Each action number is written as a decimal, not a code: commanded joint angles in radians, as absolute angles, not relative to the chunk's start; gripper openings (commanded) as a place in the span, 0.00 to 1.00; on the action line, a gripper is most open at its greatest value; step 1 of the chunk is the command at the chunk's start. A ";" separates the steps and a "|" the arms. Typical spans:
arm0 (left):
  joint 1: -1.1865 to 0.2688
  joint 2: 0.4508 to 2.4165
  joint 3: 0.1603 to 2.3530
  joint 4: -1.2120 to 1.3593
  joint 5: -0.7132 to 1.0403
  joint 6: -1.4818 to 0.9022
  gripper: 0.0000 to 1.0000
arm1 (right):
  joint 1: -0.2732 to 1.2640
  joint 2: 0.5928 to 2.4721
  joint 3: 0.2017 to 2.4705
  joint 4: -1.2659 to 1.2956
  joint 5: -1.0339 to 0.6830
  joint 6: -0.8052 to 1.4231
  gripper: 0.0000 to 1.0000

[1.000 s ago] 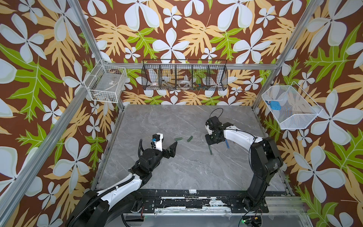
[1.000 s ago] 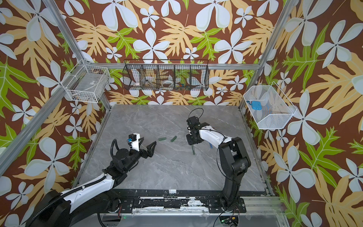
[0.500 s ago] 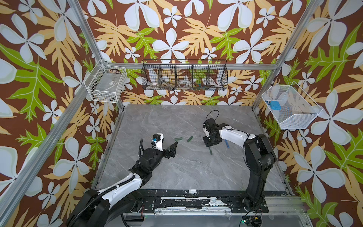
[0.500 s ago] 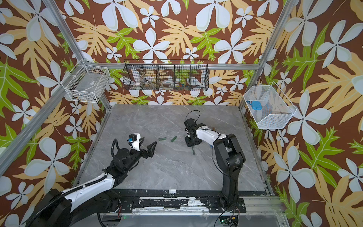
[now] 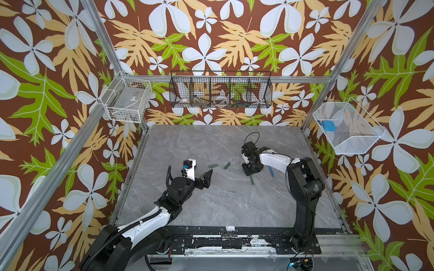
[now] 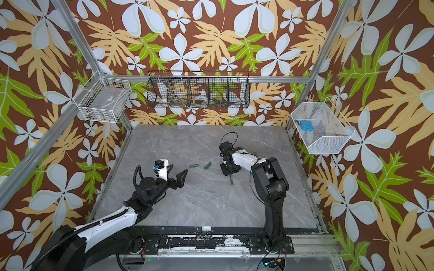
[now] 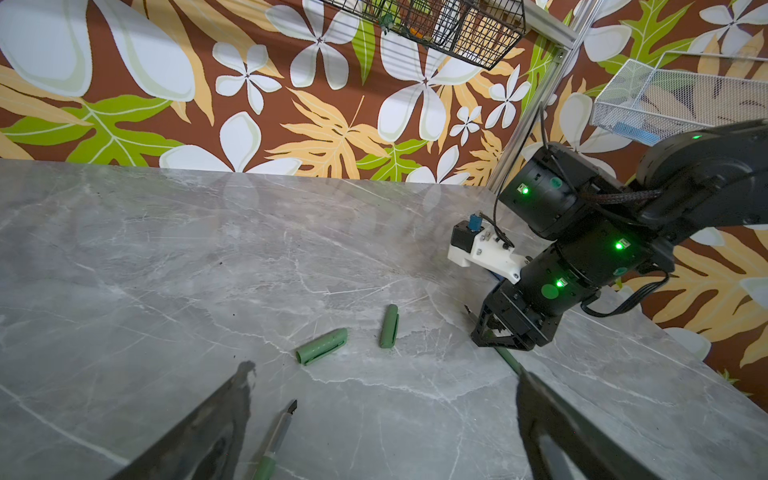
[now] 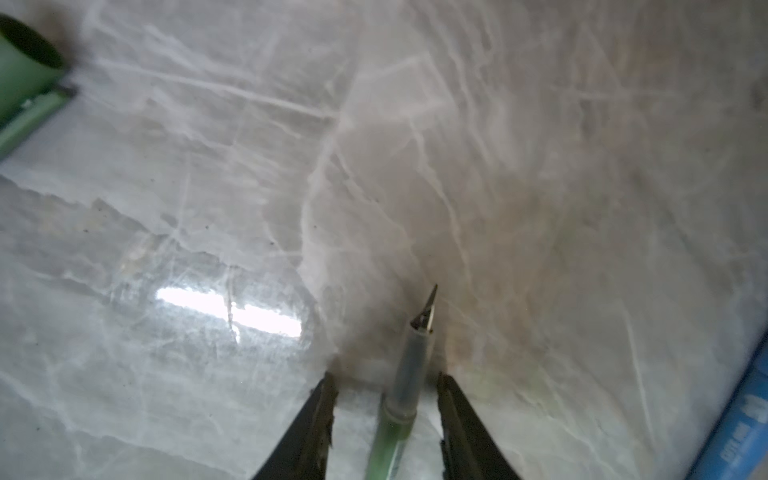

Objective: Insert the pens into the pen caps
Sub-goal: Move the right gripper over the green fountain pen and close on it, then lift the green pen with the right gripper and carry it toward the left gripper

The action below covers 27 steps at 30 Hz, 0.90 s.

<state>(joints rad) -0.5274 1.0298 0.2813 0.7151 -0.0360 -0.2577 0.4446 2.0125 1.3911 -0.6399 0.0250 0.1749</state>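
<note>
Right gripper [image 5: 250,170] is pointing straight down at the grey marble tabletop [image 5: 211,211], right of centre, and is straddling a green pen [image 8: 397,399]. Its fingers [image 8: 316,424] are standing partway apart, with a gap showing on each side of the barrel, so nothing is being clamped. That pen is lying flat. Its green barrel is sticking out toward the near edge in both top views, and its dark nib is on the far side of the fingers.

Left gripper [image 7: 384,370] is hovering left of centre, jaws spread wide, gripping nothing. A second green pen [image 7: 277,432] is lying on the table beneath it, between its fingers.

Left green cap [image 5: 213,165] and right green cap [image 5: 226,166] are lying near each other, apart, between the two grippers. A blue pen [image 5: 270,171] is lying just right of the right gripper.
</note>
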 commanded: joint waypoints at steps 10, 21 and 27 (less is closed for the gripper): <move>-0.528 1.028 0.291 0.738 -0.029 -0.257 1.00 | 0.439 2.046 1.379 -0.650 0.043 0.144 0.27; -0.528 1.008 0.279 0.743 -0.042 -0.254 1.00 | 0.422 1.960 1.339 -0.591 0.014 0.153 0.13; -0.528 1.017 0.280 0.747 -0.023 -0.256 1.00 | 0.413 1.860 1.271 -0.488 -0.111 0.153 0.08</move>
